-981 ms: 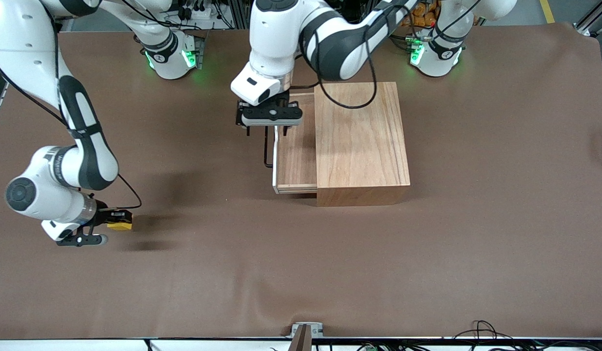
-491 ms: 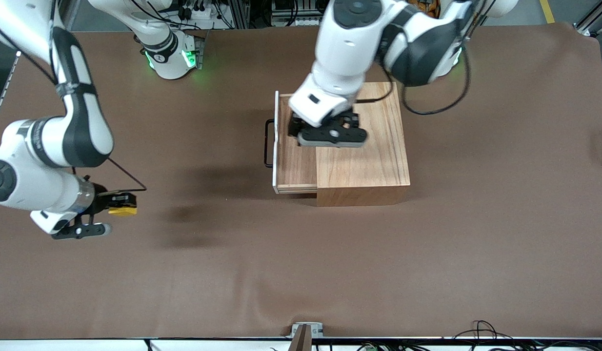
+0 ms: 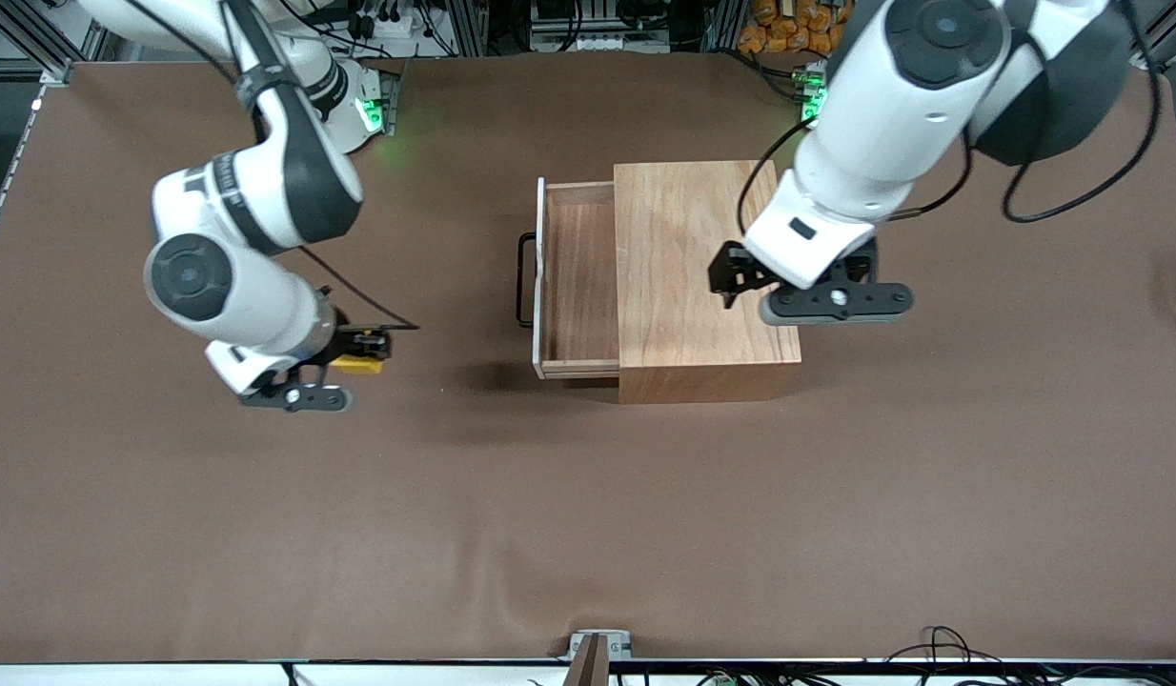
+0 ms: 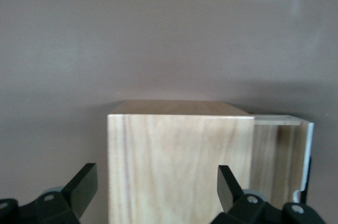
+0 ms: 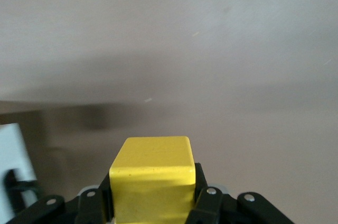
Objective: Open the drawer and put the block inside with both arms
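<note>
Brown bench (image 3: 588,534), one wooden box (image 3: 707,276) as landmark. My right gripper (image 3: 354,354): clamped on the yellow block (image 3: 361,363), over bench toward the right arm's end from the box. My left gripper (image 3: 798,286): fingers apart, empty, over the box's edge. Drawer (image 3: 578,286): pulled partly out. Risk: narrow opening; block may clip the white front.

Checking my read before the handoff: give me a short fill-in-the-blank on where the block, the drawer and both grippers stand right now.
1. The right gripper is shut on the ____ block.
2. The drawer of the wooden box stands ____, with nothing in it.
3. The left gripper, fingers open, hangs over the ____.
4. The block is held above the ____, not over the drawer.

Missing words: yellow; open; wooden box; table
</note>
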